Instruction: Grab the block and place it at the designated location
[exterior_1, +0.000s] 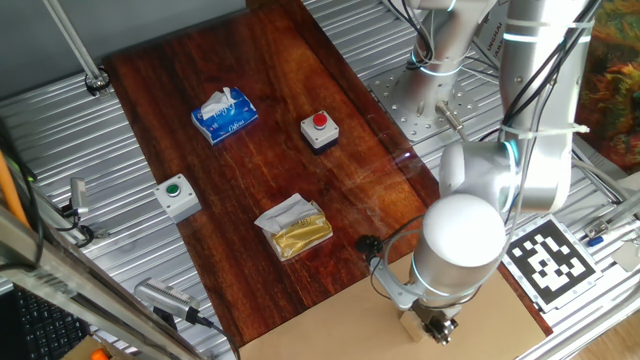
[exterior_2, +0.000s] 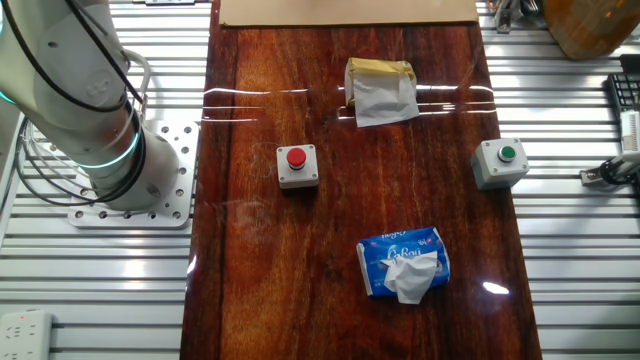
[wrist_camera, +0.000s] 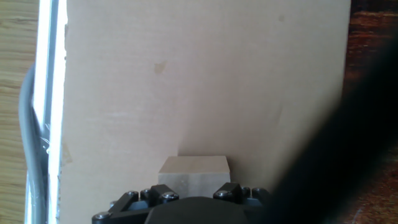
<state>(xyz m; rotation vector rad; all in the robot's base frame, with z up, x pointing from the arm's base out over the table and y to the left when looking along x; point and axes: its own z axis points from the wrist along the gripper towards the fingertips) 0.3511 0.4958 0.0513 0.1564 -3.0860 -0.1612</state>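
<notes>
Gripper (exterior_1: 432, 326) down low over cardboard sheet (exterior_1: 330, 330) at near end of red-brown board (exterior_1: 250, 150). Block (wrist_camera: 193, 172) sits right in front of jaws in hand view, resting on sheet, just ahead of black finger hardware. Jaws apart or clamped on it? Cannot tell, tips hidden. Red button box (exterior_1: 319, 129), green button box (exterior_1: 176, 196), tissue pack (exterior_1: 224, 115), gold packet (exterior_1: 294, 228) all further up board, well apart from block.

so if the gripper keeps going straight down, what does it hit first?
Likely the block, right below the gripper; contact or grip isn't clear. Under that lies the cardboard sheet.
</notes>
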